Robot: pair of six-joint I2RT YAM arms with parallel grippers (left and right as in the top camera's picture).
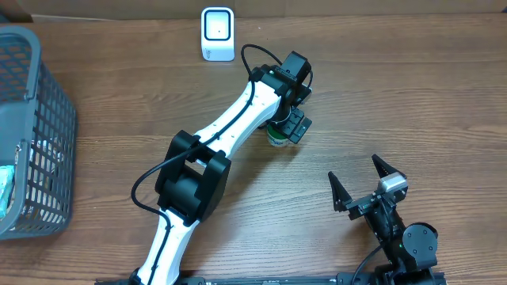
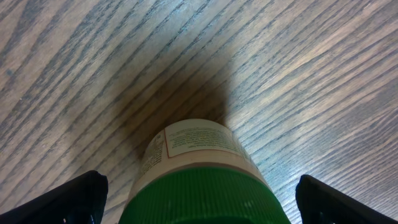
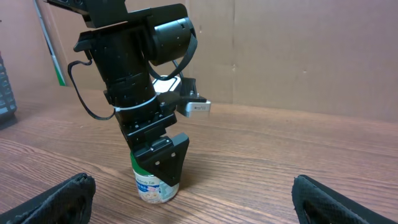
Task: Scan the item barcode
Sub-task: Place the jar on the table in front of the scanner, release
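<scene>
The item is a small white jar (image 1: 277, 140) with a green ribbed lid, standing upright on the wooden table. My left gripper (image 1: 287, 125) hangs right over it, open. In the left wrist view the black fingers (image 2: 84, 198) stand either side of the lid (image 2: 202, 193) with a gap on each side, and the printed label (image 2: 196, 140) shows below. From the right wrist view the jar (image 3: 155, 185) sits half hidden under the left gripper (image 3: 158, 155). No barcode is readable in any view. My right gripper (image 1: 360, 180) rests open at the front right, nothing between its fingers.
A white scanner (image 1: 218, 33) stands at the table's far edge, behind the left arm. A grey mesh basket (image 1: 32, 134) with some packets occupies the left side. A cardboard wall (image 3: 298, 50) closes off the back.
</scene>
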